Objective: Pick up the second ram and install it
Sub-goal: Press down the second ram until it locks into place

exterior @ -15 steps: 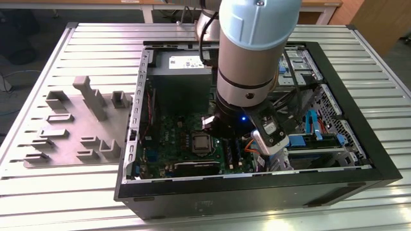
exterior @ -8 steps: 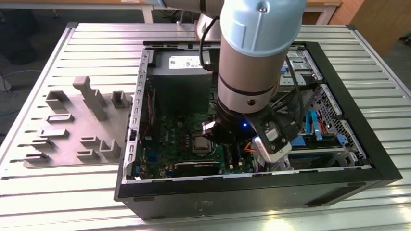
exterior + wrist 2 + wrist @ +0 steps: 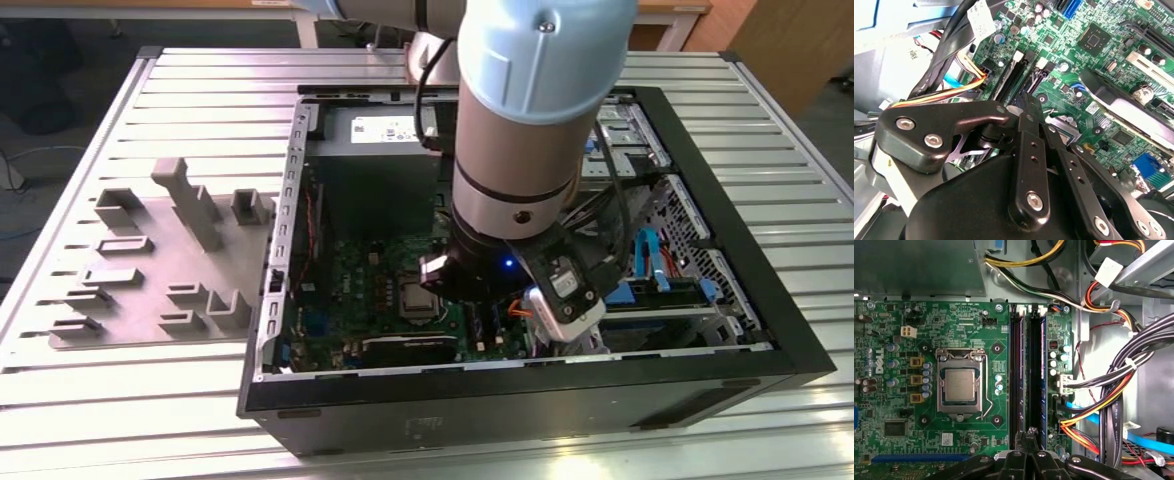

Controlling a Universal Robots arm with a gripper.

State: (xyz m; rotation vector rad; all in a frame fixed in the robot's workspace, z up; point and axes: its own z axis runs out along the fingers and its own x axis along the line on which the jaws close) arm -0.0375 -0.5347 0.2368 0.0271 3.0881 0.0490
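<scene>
Gripper (image 3: 1028, 434) is down inside the open PC case (image 3: 787, 345), right over the memory slots (image 3: 1018, 375) on the green motherboard (image 3: 969, 320). In both wrist views the fingertips (image 3: 1029, 102) look pinched together, and nothing is between them. The second ram (image 3: 1034, 375) seems to be the thin dark strip seen edge-on, standing in the slot that runs straight out from the fingertips, next to the neighbouring slot and beside the CPU socket (image 3: 960, 385). Whether it's fully seated, no idea. A cable bundle (image 3: 1114, 390) hangs just past the slots. In the exterior view the arm (image 3: 534, 120) reaches down into the case, with the grey fixture blocks (image 3: 160, 260) sitting on the table at the exterior view's left.
</scene>
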